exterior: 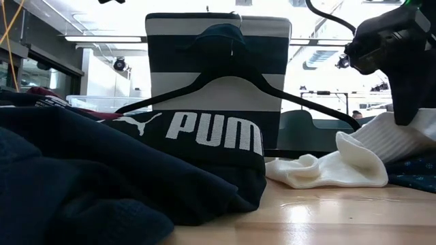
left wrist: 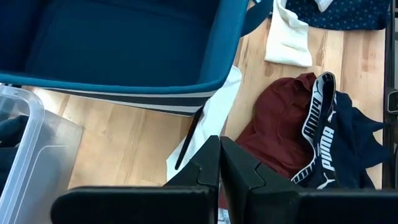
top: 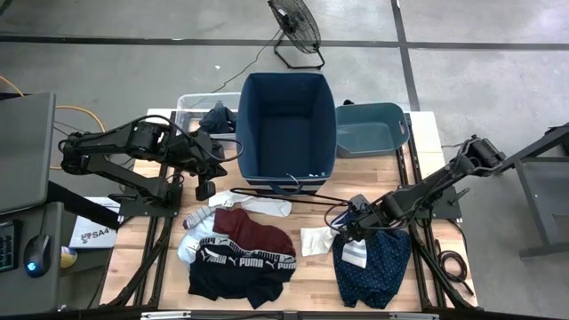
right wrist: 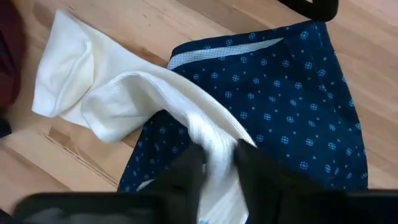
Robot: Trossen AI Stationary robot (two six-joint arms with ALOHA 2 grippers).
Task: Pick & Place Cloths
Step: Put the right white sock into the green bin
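Note:
Several cloths lie on the wooden table's near half: a maroon one (top: 260, 233), a black one with a PUMA waistband (top: 238, 269), a pale blue-grey one (top: 189, 245), a white one (top: 256, 204) by the bin, and a navy white-dotted one (right wrist: 305, 106). A white sock (right wrist: 93, 93) lies partly on the navy cloth's edge. My right gripper (top: 348, 233) stands over that spot, closing on the sock. My left gripper (left wrist: 219, 163) hangs shut and empty above the table's left part, near the blue bin (top: 286, 124). My right gripper has a raised fold of the white sock (right wrist: 214, 146) between its two fingers, at the end that lies over the navy cloth. The fingers come from above, pointing steeply down. The sock's other end (right wrist: 59, 68) rests flat on the wood.
The deep blue bin stands at the table's far middle, with a teal tub (top: 370, 127) to its right and a clear plastic box (top: 188, 107) to its left. A thin black wire hanger (top: 298, 199) stands against the front of the bin.

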